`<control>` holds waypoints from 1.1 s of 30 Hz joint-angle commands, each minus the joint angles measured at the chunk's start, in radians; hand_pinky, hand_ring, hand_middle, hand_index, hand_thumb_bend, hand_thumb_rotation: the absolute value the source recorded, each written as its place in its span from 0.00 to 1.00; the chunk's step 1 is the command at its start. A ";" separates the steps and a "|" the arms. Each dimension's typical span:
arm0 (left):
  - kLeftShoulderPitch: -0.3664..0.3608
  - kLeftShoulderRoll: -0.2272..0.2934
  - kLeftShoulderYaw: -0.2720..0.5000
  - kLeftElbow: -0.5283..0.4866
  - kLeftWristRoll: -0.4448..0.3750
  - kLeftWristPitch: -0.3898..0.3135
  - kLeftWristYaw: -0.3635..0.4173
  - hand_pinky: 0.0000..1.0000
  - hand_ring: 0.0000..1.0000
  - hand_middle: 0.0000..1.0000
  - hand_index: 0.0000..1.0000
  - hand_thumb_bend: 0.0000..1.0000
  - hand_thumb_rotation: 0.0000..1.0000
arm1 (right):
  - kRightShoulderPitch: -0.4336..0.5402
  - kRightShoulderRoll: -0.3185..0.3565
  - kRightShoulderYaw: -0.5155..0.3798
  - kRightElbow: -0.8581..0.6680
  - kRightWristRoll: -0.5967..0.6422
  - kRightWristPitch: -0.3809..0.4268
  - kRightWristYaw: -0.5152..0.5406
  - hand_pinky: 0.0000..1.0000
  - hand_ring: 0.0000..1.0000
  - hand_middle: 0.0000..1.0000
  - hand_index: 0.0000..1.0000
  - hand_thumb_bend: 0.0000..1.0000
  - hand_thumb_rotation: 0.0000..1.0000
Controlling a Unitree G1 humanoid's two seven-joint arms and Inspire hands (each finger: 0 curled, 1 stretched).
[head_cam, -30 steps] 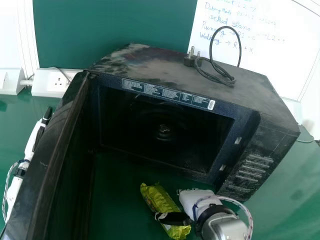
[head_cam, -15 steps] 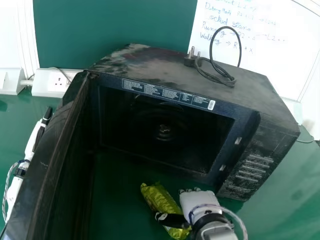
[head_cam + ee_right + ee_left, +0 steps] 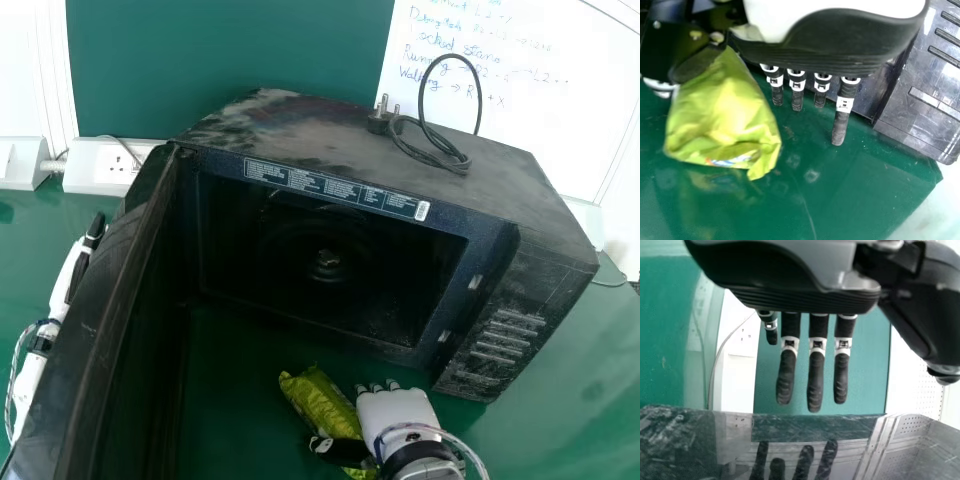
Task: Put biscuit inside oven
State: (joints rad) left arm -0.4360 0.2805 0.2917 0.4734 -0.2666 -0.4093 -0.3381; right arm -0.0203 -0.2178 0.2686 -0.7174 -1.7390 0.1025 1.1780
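Step in hand, as judged: securing the biscuit packet (image 3: 318, 398) before the lift. It lies on the table (image 3: 235, 395), in front of the oven (image 3: 375, 135), on the side away from the table's back edge. It is set aslant, its far end towards the oven's lower front edge, and is outside the cavity (image 3: 325, 225).

Right hand (image 3: 400, 412): beside the packet, near the oven's lower front corner on the control panel (image 3: 505, 335) side. Fingers (image 3: 839, 131) extended and pointing down, not wrapped round anything; thumb (image 3: 338, 450) across the packet's near part. (Whether the thumb presses or merely overlies it, I cannot tell.) No closed hold is seen.

Left hand (image 3: 68, 275): beside the outer face of the open door (image 3: 105, 310), fingers straight and slightly spread, holding nothing.

Next move, by my estimate: bring the fingers to the packet's other side, close them against the thumb, then raise the packet above the cavity's lower edge and carry it forward to the turntable hub (image 3: 327, 262). The door stands well open, so access seems good (a useful condition).

Risks: the wrapper looks soft and crinkled, so a loose pinch could let it slip or swivel; the knuckles might catch the oven's front frame.
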 commanded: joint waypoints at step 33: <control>0.022 -0.006 -0.003 -0.029 -0.004 0.015 0.002 0.25 0.28 0.39 0.49 0.52 0.07 | -0.128 -0.062 0.056 0.217 0.113 0.011 0.087 0.29 0.38 0.50 0.65 0.60 0.03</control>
State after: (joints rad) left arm -0.4205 0.2785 0.2908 0.4547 -0.2598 -0.3973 -0.3348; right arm -0.2388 -0.2832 0.2942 -0.5629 -1.6212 0.1150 1.2549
